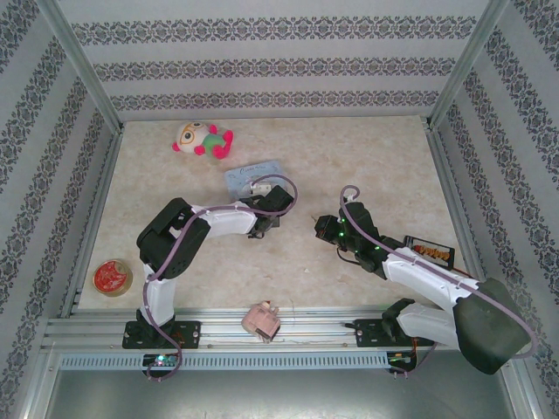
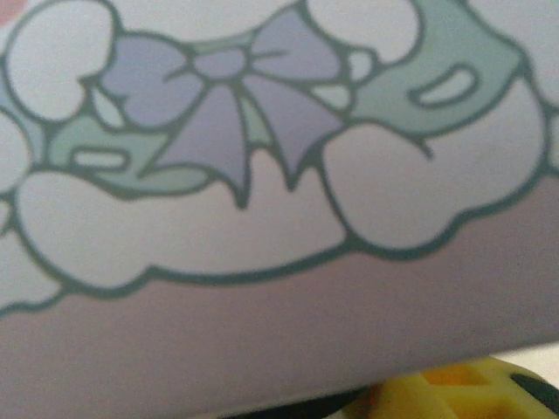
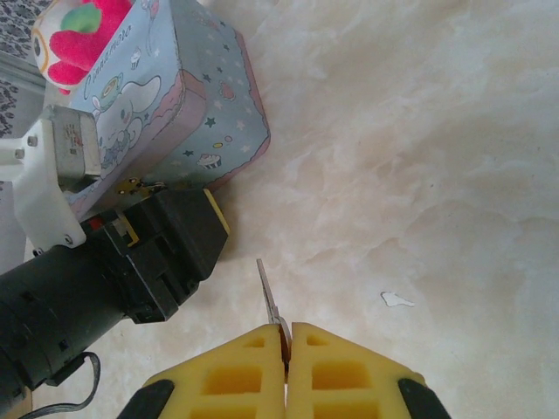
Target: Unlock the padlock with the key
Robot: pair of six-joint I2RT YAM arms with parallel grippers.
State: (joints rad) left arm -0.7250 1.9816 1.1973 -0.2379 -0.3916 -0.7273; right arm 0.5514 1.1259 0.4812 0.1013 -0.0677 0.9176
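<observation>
My right gripper (image 3: 286, 336) (image 1: 321, 227) is shut on the key (image 3: 269, 292). Its thin silvery blade sticks out past the yellow pads (image 3: 253, 367) and points toward the left arm. The padlock is hidden. My left gripper (image 1: 262, 205) (image 3: 166, 244) is pressed up against the pale blue cartoon tin (image 1: 253, 177) (image 3: 175, 113). In the left wrist view the tin's bow print (image 2: 236, 96) is very close to the lens, and one yellow fingertip (image 2: 472, 388) shows at the bottom edge. How the left jaws stand is not visible.
A pink and green plush toy (image 1: 203, 140) (image 3: 79, 35) lies at the back, beyond the tin. A red round tin (image 1: 112, 277) sits at the left edge. A pink blocky object (image 1: 261, 319) rests on the front rail, and a black tray (image 1: 432, 253) sits at the right.
</observation>
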